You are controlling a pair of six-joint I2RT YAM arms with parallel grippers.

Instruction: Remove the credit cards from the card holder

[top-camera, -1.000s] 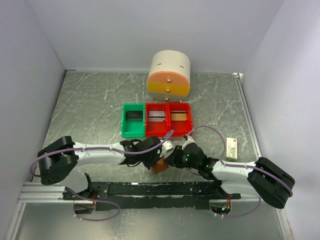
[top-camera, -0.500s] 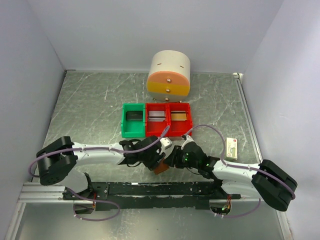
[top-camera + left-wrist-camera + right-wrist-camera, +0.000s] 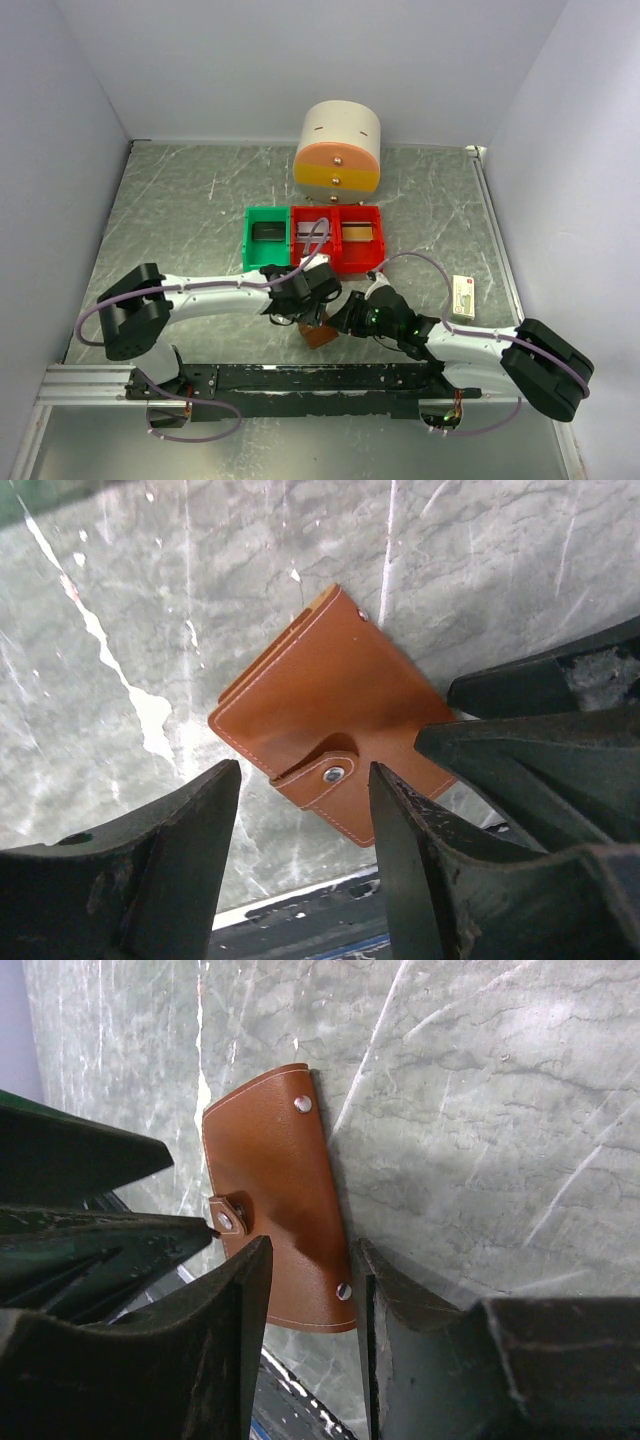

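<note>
Left gripper point(image 3: 302, 770): fingers were apart, holding nothing.
Right gripper point(image 3: 312, 1245): fingers sat by one edge, maybe pinching it; I could not tell.
Card holder point(image 3: 330, 720): lay snapped shut between both, just past the left fingers.

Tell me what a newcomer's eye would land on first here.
The brown card holder stands out. It is snapped shut and lies on the grey marbled table near the front edge, with the left gripper, jaws apart, and the right gripper both crowded over it. Behind it is a bright row of one green bin and two red bins, and farther back a round cream-and-orange drawer unit.
</note>
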